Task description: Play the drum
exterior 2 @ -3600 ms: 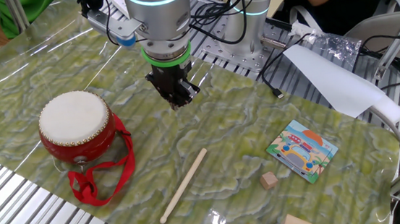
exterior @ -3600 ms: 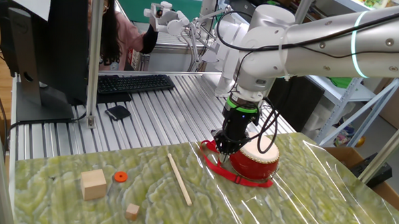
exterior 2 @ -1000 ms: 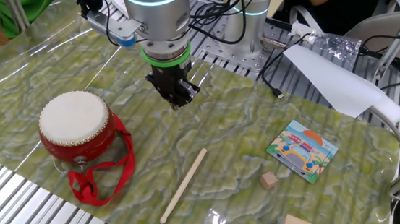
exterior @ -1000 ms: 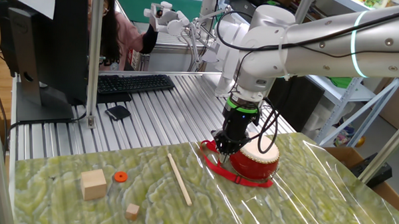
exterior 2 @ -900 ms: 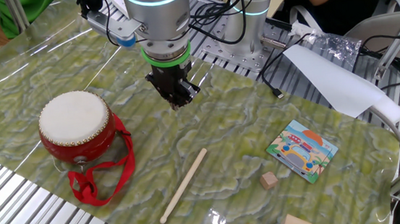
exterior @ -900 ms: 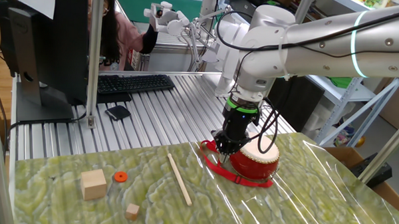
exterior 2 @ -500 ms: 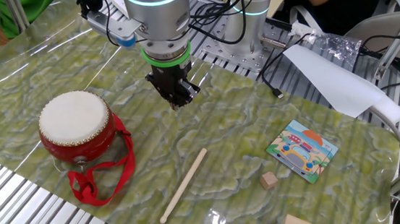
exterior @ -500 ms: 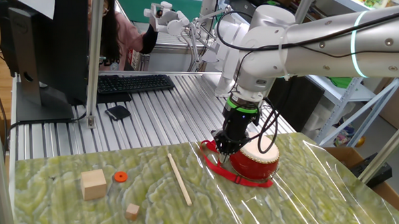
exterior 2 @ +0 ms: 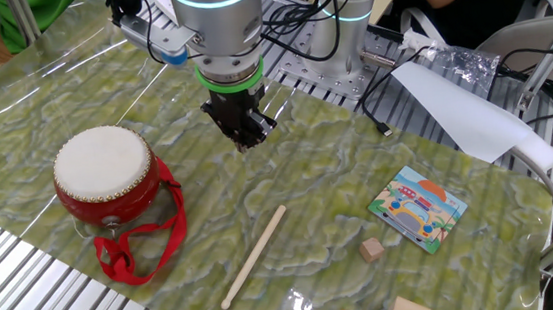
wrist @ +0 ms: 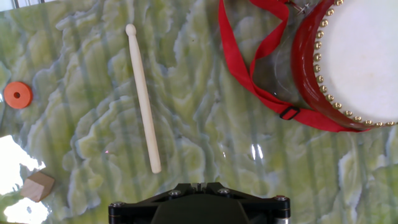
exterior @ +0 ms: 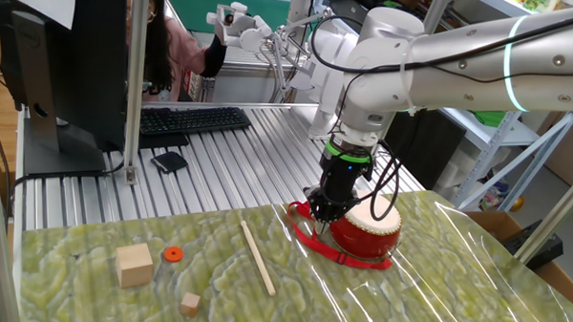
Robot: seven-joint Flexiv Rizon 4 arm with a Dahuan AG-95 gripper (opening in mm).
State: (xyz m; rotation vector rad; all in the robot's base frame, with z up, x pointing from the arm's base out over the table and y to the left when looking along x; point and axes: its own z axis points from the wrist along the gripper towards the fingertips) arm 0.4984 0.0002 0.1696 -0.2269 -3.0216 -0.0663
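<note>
No legible writing on drum (exterior 2: 103,173), stick (exterior 2: 253,256) or picture card (exterior 2: 418,208).

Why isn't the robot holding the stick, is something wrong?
Nothing looks broken or spilled. The one odd thing: the drumstick lies flat on the table, apart from the drum, while the gripper hangs shut and empty between them above the mat.
</note>
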